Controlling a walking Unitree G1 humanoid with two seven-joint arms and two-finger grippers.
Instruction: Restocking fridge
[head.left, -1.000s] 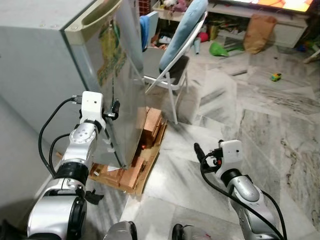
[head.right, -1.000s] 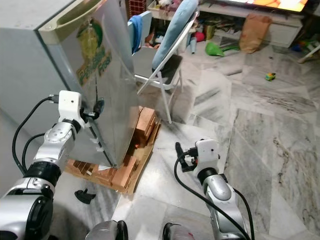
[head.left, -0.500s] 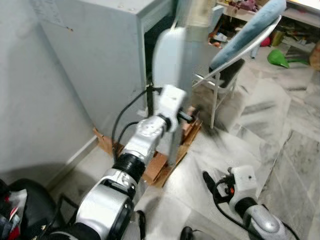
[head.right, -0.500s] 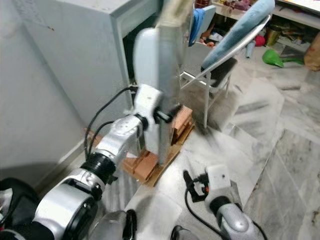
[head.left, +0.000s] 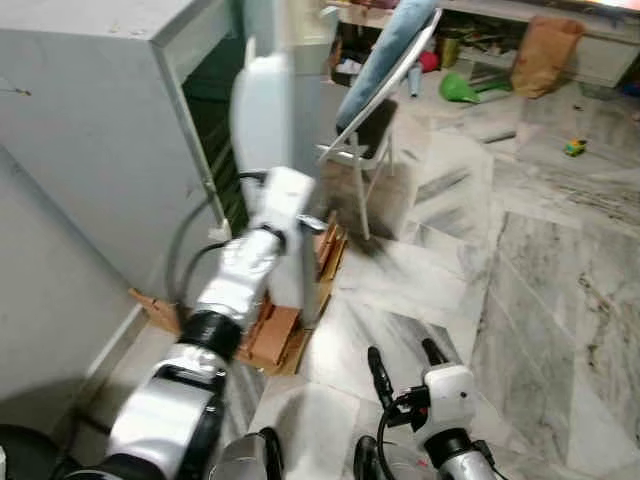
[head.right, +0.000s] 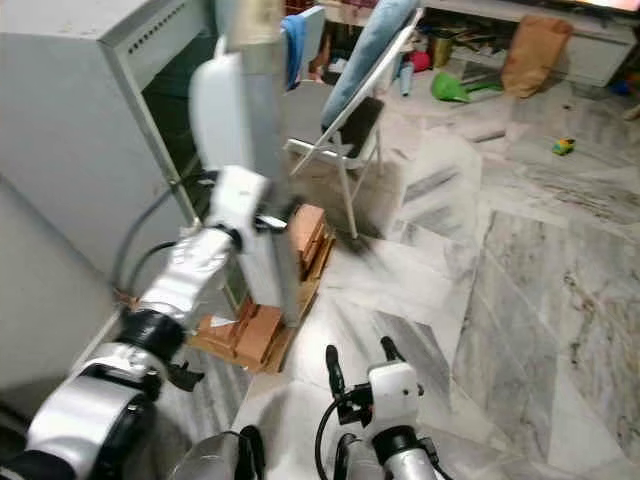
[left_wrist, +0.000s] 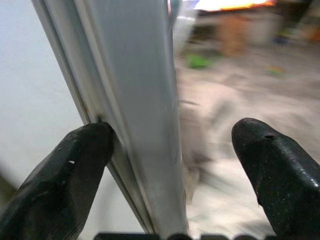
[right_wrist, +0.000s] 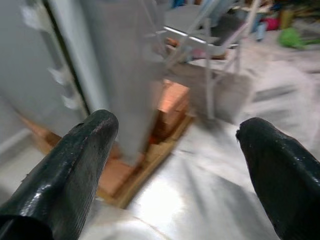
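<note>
Now, fridge (head.left: 100, 120): grey, stands on wood blocks (head.left: 275, 335) w/ door (head.left: 275, 150) swung open.
L gripper (left_wrist: 170, 150): at door's edge, jaws spread wide, one finger (left_wrist: 65, 175) touching edge, nothing clamped.
R gripper (head.left: 405, 370): low over marble floor (head.left: 540, 260), jaws wide apart, empty.
Chair (head.left: 375, 110): folding, just beyond door.

Left tool (left_wrist: 170, 150) agape, right tool (right_wrist: 175, 150) agape.

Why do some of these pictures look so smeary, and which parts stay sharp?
Left wrist view: the black fingers are crisp, while the fridge door edge and the room behind smear, with an orange glare up top. Right wrist view: the bricks and folding chair are streaked. Left eye view: mild blur.
</note>
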